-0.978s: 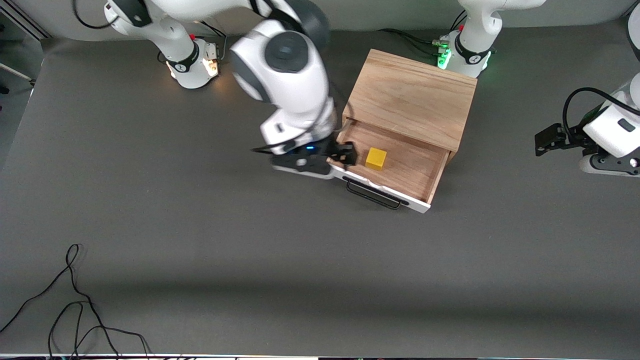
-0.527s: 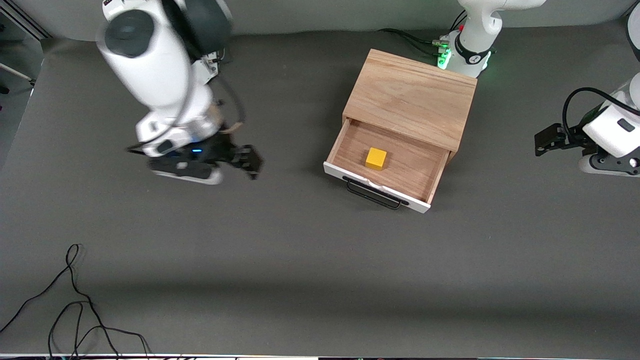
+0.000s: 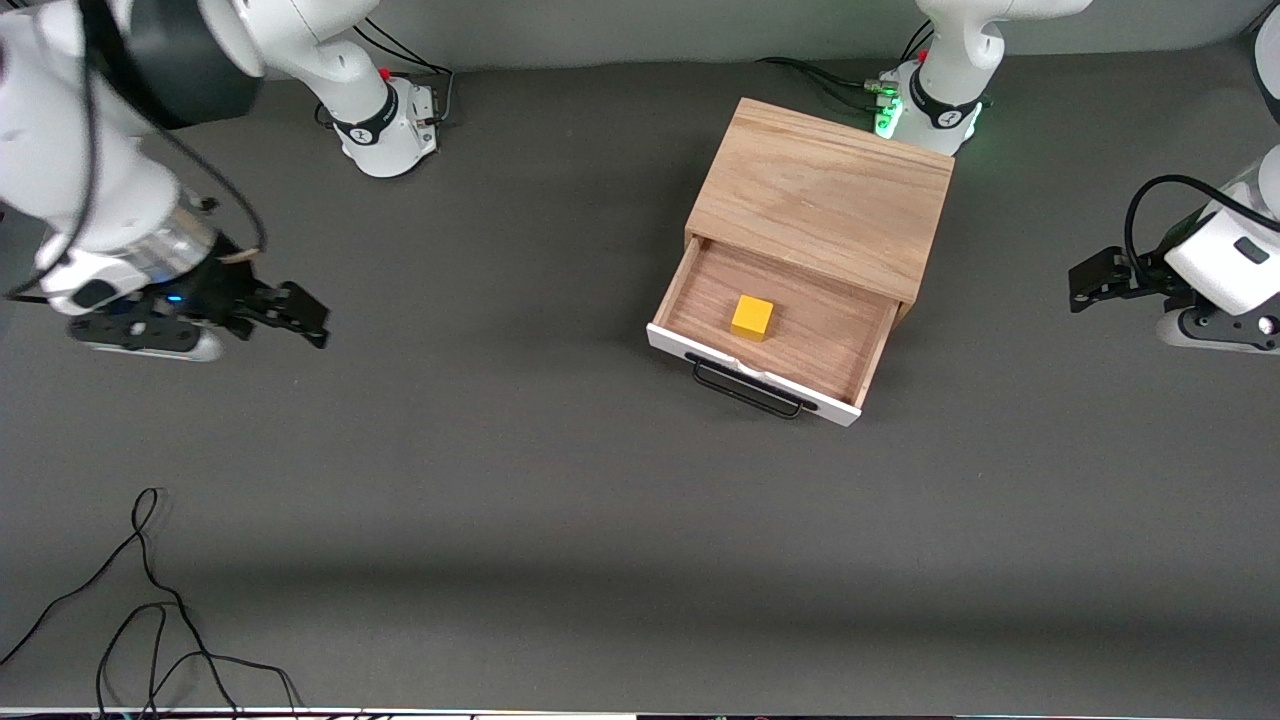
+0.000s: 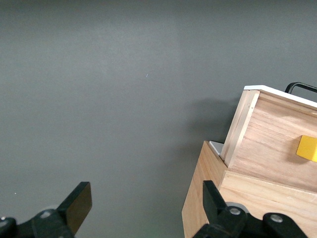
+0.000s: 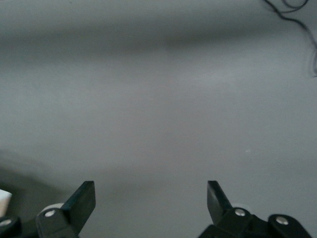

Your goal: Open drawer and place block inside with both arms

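Resting in the open drawer [image 3: 765, 345], toward its nine o'clock end, the block [image 3: 752, 317] looks light, rigid and easily pinched across flat faces. Both empty grippers hang wide open over bare table: right gripper [image 3: 300, 318], left gripper [image 3: 1085, 280].

block [image 3: 751, 317] in drawer [image 3: 765, 325] | drawer pulled out of cabinet [image 3: 822, 195], toward front camera | cabinet on worktop [image 3: 560, 480]
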